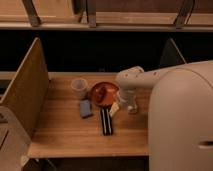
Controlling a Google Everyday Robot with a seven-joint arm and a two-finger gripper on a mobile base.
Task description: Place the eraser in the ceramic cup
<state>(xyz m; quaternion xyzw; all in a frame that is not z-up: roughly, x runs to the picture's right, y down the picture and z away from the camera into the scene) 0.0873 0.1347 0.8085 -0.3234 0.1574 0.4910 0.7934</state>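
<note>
Wooden surface (pixel 60 135), eraser (pixel 105 121) flat beside the bowl (pixel 104 93): the pincer (pixel 127 101), right of both, grip impossible to tell, could topple the small cup (pixel 78 87) with so long a bar.

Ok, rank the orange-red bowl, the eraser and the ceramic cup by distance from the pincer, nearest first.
The pincer is low over the table, right of centre in the picture.
1. the orange-red bowl, just beside it to picture-left.
2. the eraser, lower in the picture, below the bowl.
3. the ceramic cup, beyond the bowl, farthest picture-left.
</note>
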